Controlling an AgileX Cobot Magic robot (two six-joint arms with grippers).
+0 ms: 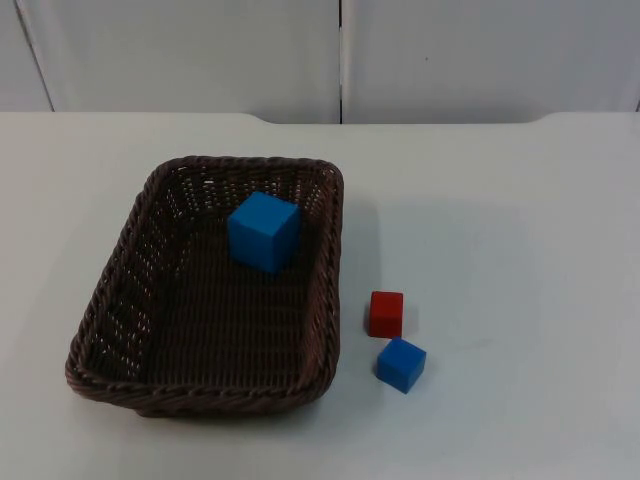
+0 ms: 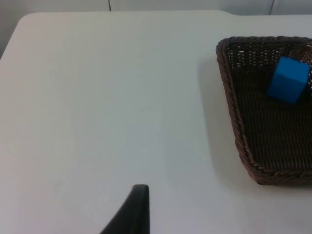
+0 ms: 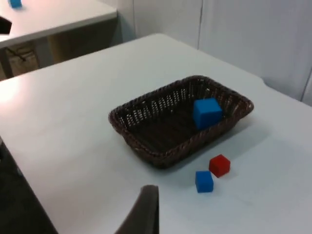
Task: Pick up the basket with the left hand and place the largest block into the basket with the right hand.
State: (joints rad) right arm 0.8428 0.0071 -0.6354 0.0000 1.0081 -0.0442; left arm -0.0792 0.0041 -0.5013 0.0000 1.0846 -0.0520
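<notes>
A dark brown wicker basket [image 1: 326, 300] rests on the white table, left of centre. The largest block, a blue cube [image 1: 264, 231], lies inside it near the far right corner. Just right of the basket sit a small red block [image 1: 386, 313] and a small blue block [image 1: 401, 364]. My left gripper [image 2: 131, 214] hangs over bare table well away from the basket [image 2: 229, 97] and the big blue cube [image 2: 288, 80]. My right gripper [image 3: 144, 212] waits high and far back, apart from the basket [image 3: 146, 148], cube [image 3: 206, 112], red block [image 3: 220, 165] and small blue block [image 3: 204, 181].
The grey partition wall [image 1: 340, 55] closes the table's far side. In the right wrist view the table's edge [image 3: 24, 180] drops off beside a second table [image 3: 53, 19] farther away. Bare white surface lies on both sides of the basket.
</notes>
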